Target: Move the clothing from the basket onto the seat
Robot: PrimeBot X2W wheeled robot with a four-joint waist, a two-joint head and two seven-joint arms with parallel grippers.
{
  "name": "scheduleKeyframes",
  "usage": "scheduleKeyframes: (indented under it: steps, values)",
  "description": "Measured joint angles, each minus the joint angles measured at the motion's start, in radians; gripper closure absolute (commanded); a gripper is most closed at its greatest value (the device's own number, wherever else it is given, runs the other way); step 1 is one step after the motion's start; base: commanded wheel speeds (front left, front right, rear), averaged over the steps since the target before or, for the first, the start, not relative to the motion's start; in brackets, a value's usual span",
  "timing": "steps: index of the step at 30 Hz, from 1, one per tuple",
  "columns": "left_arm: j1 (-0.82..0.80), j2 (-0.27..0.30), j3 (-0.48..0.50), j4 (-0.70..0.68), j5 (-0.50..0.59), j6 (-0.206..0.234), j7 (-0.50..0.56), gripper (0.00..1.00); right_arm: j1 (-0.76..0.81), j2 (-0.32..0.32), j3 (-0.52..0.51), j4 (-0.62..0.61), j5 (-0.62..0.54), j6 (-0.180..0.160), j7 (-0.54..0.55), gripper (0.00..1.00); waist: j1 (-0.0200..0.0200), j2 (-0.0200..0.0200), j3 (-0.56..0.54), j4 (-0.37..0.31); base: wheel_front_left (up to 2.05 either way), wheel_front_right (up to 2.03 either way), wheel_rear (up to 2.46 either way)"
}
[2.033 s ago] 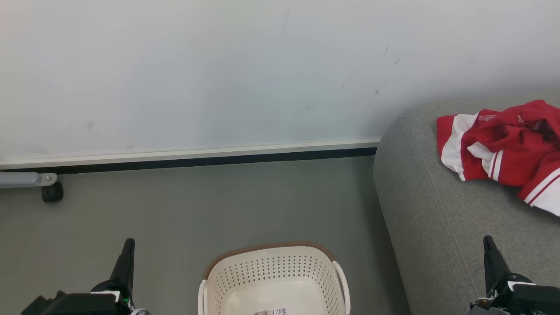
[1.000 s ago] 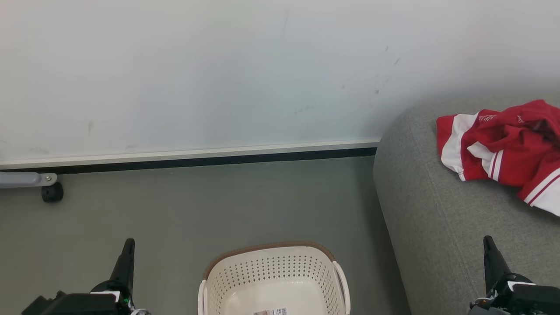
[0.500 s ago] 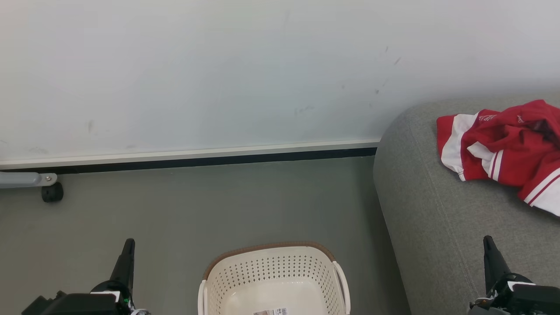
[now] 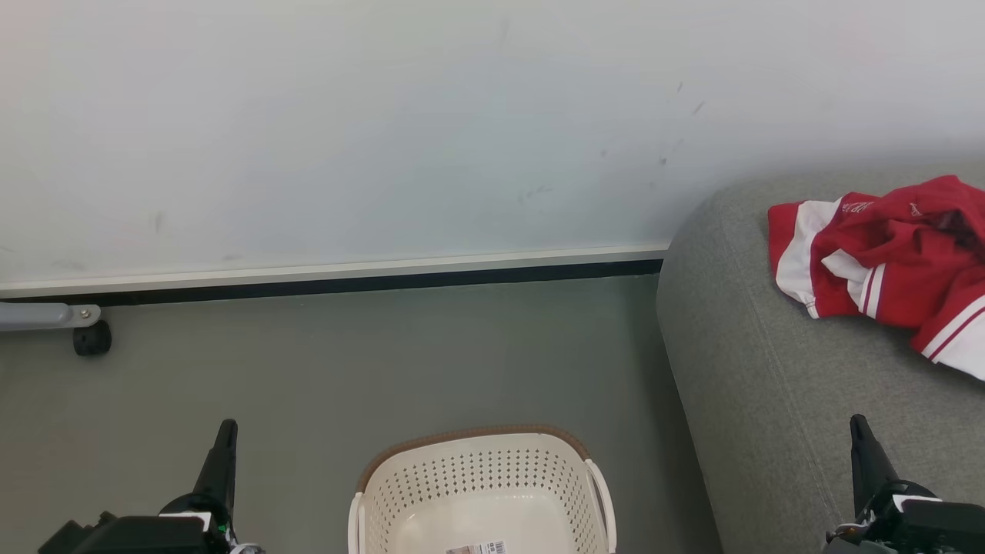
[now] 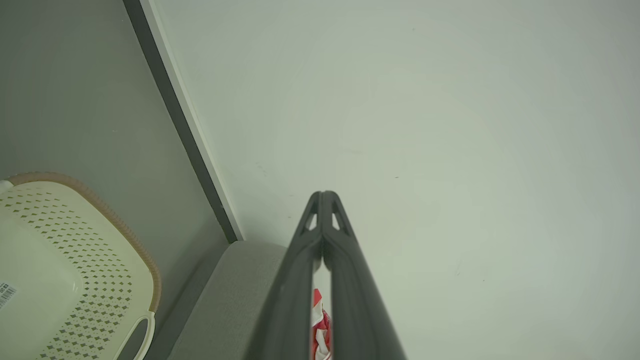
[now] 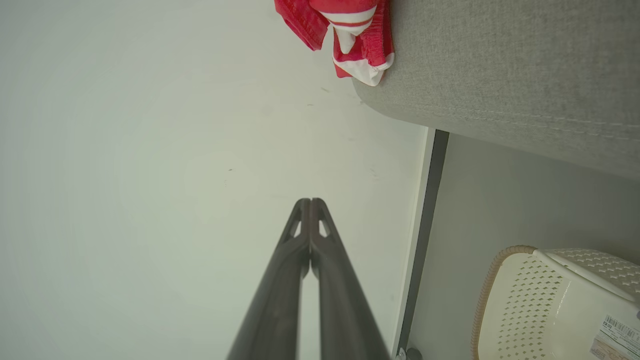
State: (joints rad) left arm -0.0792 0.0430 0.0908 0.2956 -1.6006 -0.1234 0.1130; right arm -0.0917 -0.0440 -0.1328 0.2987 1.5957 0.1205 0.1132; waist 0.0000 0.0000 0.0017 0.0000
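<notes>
Clothing [image 4: 885, 261] heaped far right on seat [image 4: 769, 400]; basket [image 4: 477, 469] looks bare, so job likely done. Left gripper [image 4: 225, 431], right gripper [image 4: 858, 427]: clenched, empty.

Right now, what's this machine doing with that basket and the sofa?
Nothing is being handled at this moment. The red-and-white sports clothing lies crumpled on the grey sofa, so the moving looks done. The cream laundry basket sits on the floor beside the sofa, and the part in view holds only a barcode label. The robot's left fingers and right fingers are both shut on nothing, pointing toward the wall, one on each side of the basket.
</notes>
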Motion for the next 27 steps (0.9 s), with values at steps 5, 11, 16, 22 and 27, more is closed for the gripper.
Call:
scheduleKeyframes:
  steps: [5,11,16,22,27]
  values:
    - [0.0,0.0,0.0,0.0,0.0,0.0,0.0,1.0,0.0,0.0,0.0,0.0,0.0,0.0,0.0,1.0,0.0,0.0,0.0,0.0,0.0,0.0,0.0]
    - [0.0,0.0,0.0,0.0,0.0,0.0,0.0,1.0,0.0,0.0,0.0,0.0,0.0,0.0,0.0,1.0,0.0,0.0,0.0,0.0,0.0,0.0,0.0]
    - [0.0,0.0,0.0,0.0,0.0,0.0,0.0,1.0,0.0,0.0,0.0,0.0,0.0,0.0,0.0,1.0,0.0,0.0,0.0,0.0,0.0,0.0,0.0]
    - [0.0,0.0,0.0,0.0,0.0,0.0,0.0,1.0,0.0,0.0,0.0,0.0,0.0,0.0,0.0,1.0,0.0,0.0,0.0,0.0,0.0,0.0,0.0]
    - [0.0,0.0,0.0,0.0,0.0,0.0,0.0,1.0,0.0,0.0,0.0,0.0,0.0,0.0,0.0,1.0,0.0,0.0,0.0,0.0,0.0,0.0,0.0]
